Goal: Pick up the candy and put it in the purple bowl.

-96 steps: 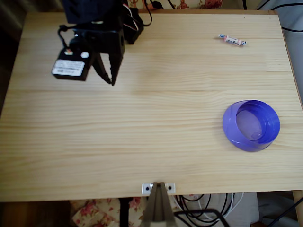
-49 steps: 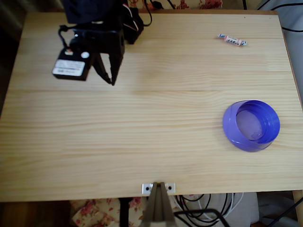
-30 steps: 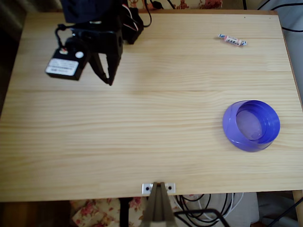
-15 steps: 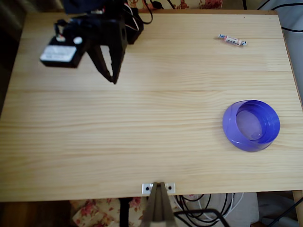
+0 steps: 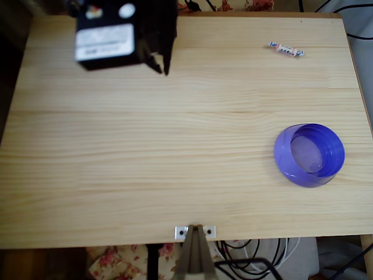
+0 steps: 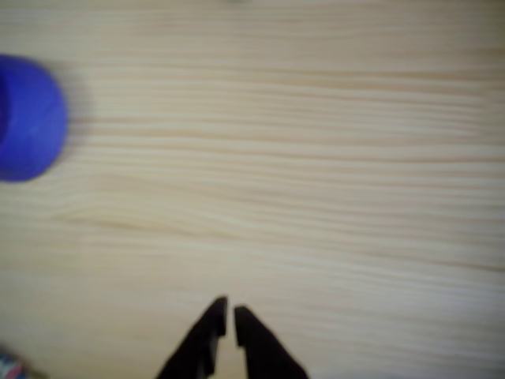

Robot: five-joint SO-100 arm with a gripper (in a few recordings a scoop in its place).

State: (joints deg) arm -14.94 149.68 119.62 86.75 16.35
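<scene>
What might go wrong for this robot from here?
The candy is small and thin, flat on the table near its far edge, so the tool, now almost closed and far off, may miss it or nudge it off. The purple bowl looks light; a bump might slide it.

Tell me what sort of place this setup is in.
Probably a home hobby corner rather than a lab: a plain pine table, loose cables trailing beneath its edge, and floral-patterned fabric under it.
</scene>
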